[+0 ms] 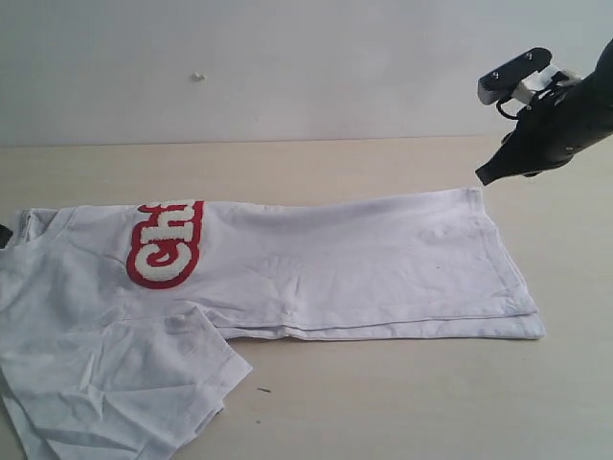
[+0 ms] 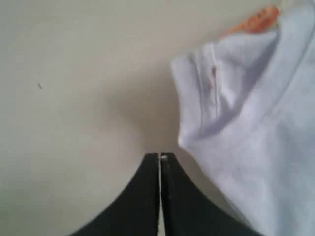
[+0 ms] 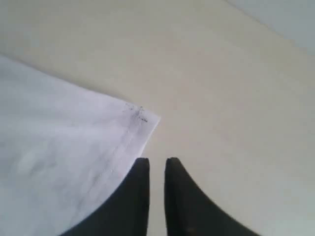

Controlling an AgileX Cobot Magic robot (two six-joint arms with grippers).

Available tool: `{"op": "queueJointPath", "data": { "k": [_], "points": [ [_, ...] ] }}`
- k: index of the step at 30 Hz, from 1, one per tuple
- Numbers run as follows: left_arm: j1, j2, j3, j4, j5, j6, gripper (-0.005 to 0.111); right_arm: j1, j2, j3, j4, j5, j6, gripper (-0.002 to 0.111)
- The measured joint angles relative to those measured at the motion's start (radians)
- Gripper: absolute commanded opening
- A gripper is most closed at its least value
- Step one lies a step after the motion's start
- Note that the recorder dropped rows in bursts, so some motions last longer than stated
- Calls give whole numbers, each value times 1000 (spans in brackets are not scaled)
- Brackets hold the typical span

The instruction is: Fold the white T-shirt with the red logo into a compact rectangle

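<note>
Exterior view shows the white T-shirt lying lengthwise across the worktop. Its neck end is at the worktop's left edge and its hem points toward the right edge. The body is doubled along its length, so only the first letters of the red logo show, and one sleeve splays toward the near edge. The right gripper hangs just above the hem corner on the far side; its jaws are narrowed to a thin slit with bare worktop between them and no cloth. The left gripper has its tips pressed together on nothing, just beside the shoulder seam, with the orange neck tag further off. I judge the step in hand to be moving the left gripper to the loose sleeve while the right waits by the far hem corner, and neither jaw has fabric yet. To do it well, the left jaw probably needs to spread, slide over the cloth so that every layer sits between the pads, then close. The sleeve should lift evenly so the fold line stays straight. The loose sleeve looks likely to drag or bunch.
</note>
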Motion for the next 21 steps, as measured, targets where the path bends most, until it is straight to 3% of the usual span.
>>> {"op": "queueJointPath", "data": {
  "k": [3, 7, 9, 11, 13, 16, 18, 21],
  "points": [
    [0, -41, 0, -87, 135, -2, 1, 0, 0, 0, 8, 33, 2, 0],
    [3, -103, 0, -347, 289, 27, 1, 0, 0, 0, 42, 80, 2, 0],
    [3, -121, 7, -525, 560, 78, 1, 0, 0, 0, 160, 138, -18, 0],
    [3, -134, 60, -560, 668, 83, 6, 0, 0, 0, 247, 198, -80, 0],
    [3, -157, 143, -581, 684, 83, 23, 0, 0, 0, 302, 211, -106, 0],
    [3, -184, 290, -610, 661, 96, 58, 0, -10, 0, 365, 224, -136, 0],
    [3, -187, 352, -627, 634, 105, 64, 0, -14, 0, 386, 224, -146, 0],
    [3, -187, 429, -677, 589, 128, 64, 0, -16, 0, 430, 230, -179, 0]
  ]
}}
